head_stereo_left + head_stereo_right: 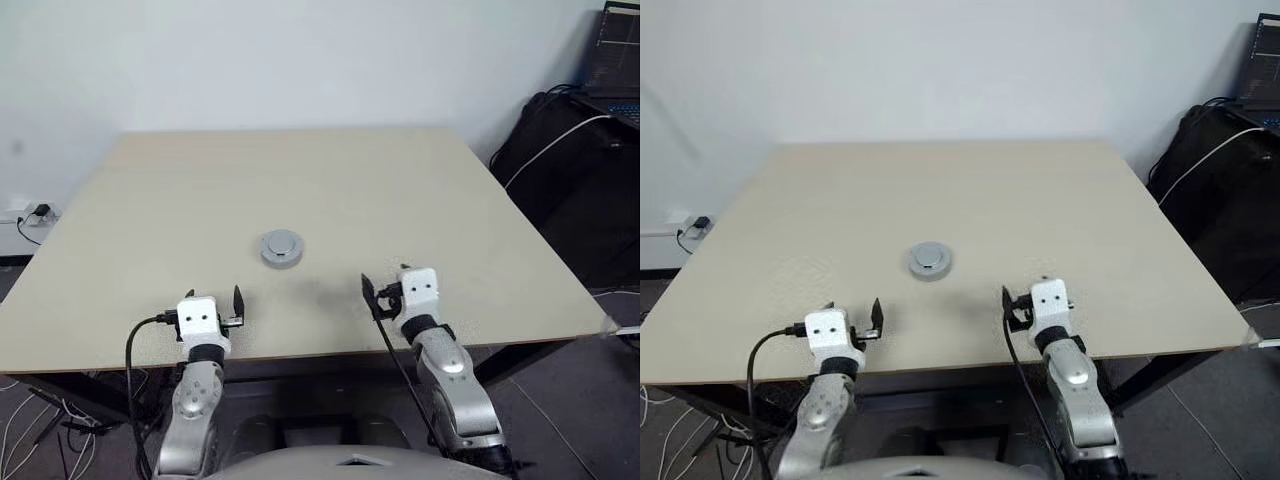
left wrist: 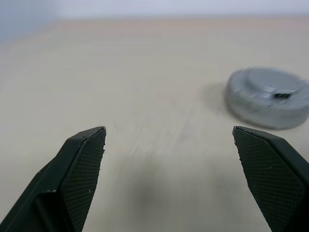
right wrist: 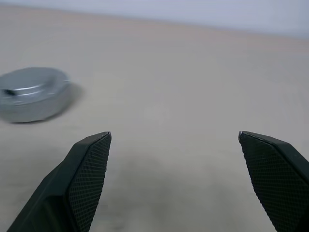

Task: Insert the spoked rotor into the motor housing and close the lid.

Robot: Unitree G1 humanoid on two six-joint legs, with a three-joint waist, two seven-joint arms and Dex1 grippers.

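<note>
Pale beige laminate, smooth and matte, covers the square table [image 1: 430, 200]. Both arms sit at its near edge: the left gripper [image 2: 169, 159] and the right gripper [image 3: 176, 164] each spread their black, wedge-shaped, cross-hatched fingers wide, with nothing between them. Ahead of both, roughly midway between them and well apart from either, rests the lid [image 1: 282, 247], a round grey metal disc, smooth face up with a raised hub, lying flat and closed over what is beneath.

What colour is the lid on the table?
Plain silvery grey metal, smooth top with a raised hub; the lid shows best in the left wrist view.
</note>
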